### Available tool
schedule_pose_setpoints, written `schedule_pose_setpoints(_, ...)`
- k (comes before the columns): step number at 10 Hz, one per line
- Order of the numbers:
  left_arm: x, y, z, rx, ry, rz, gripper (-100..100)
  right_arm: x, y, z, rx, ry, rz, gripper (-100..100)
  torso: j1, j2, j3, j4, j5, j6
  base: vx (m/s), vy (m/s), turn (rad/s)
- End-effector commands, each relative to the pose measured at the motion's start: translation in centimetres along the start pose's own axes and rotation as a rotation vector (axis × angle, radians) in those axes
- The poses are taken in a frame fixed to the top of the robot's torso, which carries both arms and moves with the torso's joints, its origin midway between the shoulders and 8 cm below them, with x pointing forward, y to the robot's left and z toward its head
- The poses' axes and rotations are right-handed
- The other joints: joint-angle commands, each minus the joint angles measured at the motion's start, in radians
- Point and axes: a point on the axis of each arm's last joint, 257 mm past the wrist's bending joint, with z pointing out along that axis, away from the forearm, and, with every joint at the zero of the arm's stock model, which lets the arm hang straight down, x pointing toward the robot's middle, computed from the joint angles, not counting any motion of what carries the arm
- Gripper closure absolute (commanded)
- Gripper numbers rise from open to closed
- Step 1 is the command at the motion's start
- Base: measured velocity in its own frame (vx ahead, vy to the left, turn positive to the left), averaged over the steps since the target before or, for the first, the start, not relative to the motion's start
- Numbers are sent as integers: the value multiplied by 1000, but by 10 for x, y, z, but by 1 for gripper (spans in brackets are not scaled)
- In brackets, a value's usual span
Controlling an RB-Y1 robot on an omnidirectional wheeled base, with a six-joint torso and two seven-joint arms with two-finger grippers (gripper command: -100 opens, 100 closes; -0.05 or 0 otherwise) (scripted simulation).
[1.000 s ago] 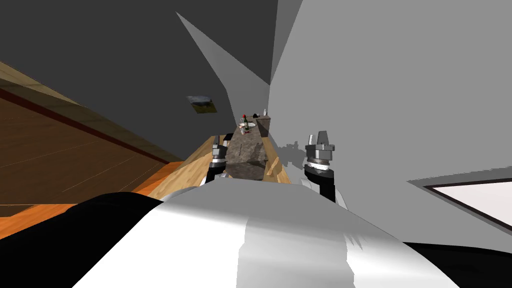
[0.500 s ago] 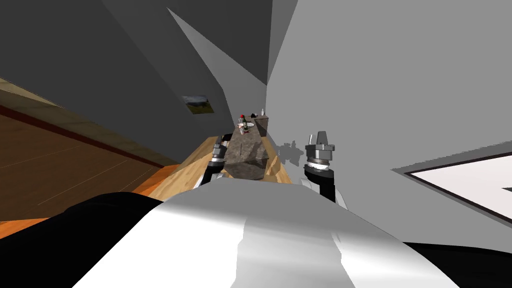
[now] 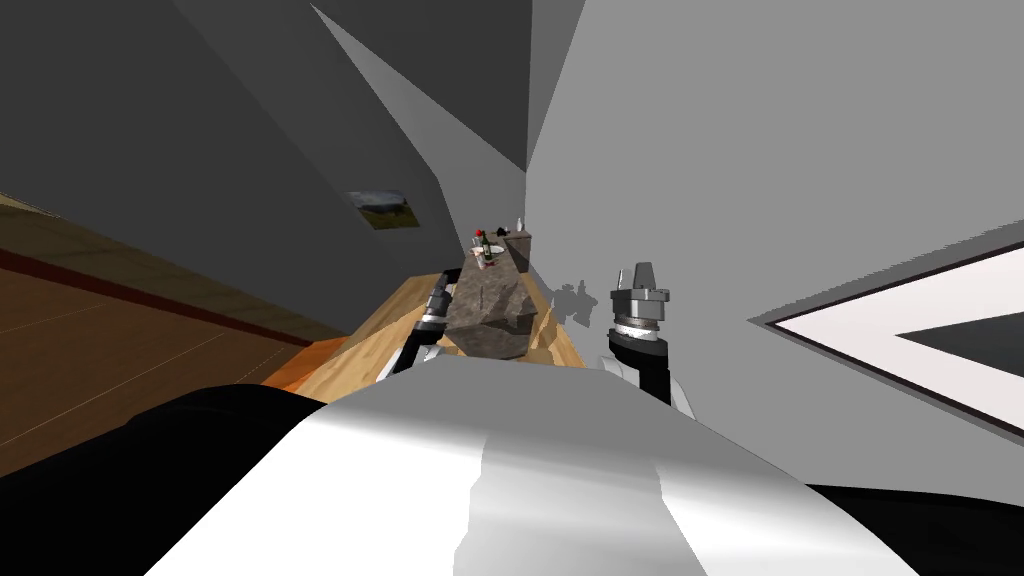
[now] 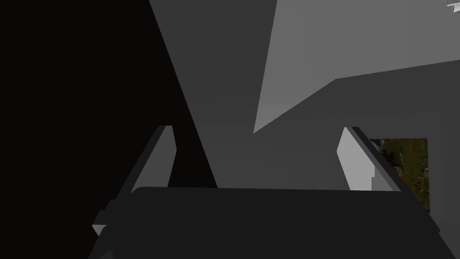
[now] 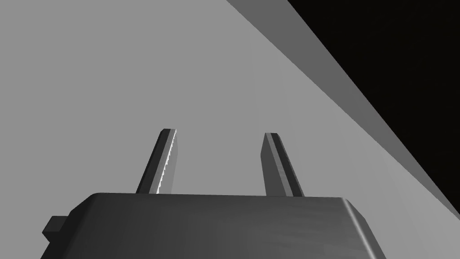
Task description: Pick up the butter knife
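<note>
Noted released and empty: left claw (image 4: pixel 257 131), right claw (image 5: pixel 222 132). The knife is too small to be resolved; it is presumed by the bottle (image 3: pixel 487 247) at the bench (image 3: pixel 487 318) far end. The left claw is judged nearer.

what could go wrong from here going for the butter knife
1. I cannot make out the knife; the things at the far end of the counter are small and crowded, so a reach there may topple the green bottle.
2. The left claw, open, sits beside the counter's near corner and could clip it on a turn.
3. The right claw, open, faces a grey wall close by; swinging it may scrape.
</note>
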Motion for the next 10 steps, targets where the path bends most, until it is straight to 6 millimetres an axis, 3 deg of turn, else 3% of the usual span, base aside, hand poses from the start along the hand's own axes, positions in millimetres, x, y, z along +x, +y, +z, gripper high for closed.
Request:
schedule_pose_setpoints(1, -3, 18, -2, -47, 22, 46, -100, 0, 0, 0, 0, 0, 0, 0, 0, 0, 0, 0, 0, 0, -33, 33, -168)
schedule_pose_setpoints(2, -3, 18, -2, -47, 22, 55, -100, 0, 0, 0, 0, 0, 0, 0, 0, 0, 0, 0, 0, 0, -30, 32, -61)
schedule_pose_setpoints(4, -8, 46, -6, -123, 53, 118, -100, 0, 0, 0, 0, 0, 0, 0, 0, 0, 0, 0, 0, 0, -29, 19, -146)
schedule_pose_setpoints(5, -8, 46, -6, -123, 54, 127, -100, 0, 0, 0, 0, 0, 0, 0, 0, 0, 0, 0, 0, 0, -21, 11, -86)
schedule_pose_setpoints(7, -17, 80, -15, -213, 88, 189, -100, 0, 0, 0, 0, 0, 0, 0, -2, -1, -1, 0, 0, 0, -14, -1, -173)
schedule_pose_setpoints(8, -17, 80, -15, -212, 89, 203, -100, 0, 0, 0, 0, 0, 0, 0, -2, -2, -1, 0, 0, 0, -9, -2, -57)
schedule_pose_setpoints(9, -23, 98, -21, -262, 108, 241, -100, 0, 0, 0, 0, 0, 0, 0, -2, -2, -1, 0, 0, -1, -5, -11, -131)
schedule_pose_setpoints(10, -23, 98, -21, -262, 108, 243, -100, 0, 0, 0, 0, 0, 0, 0, -2, -2, -1, 0, -1, 0, -5, -9, -78)
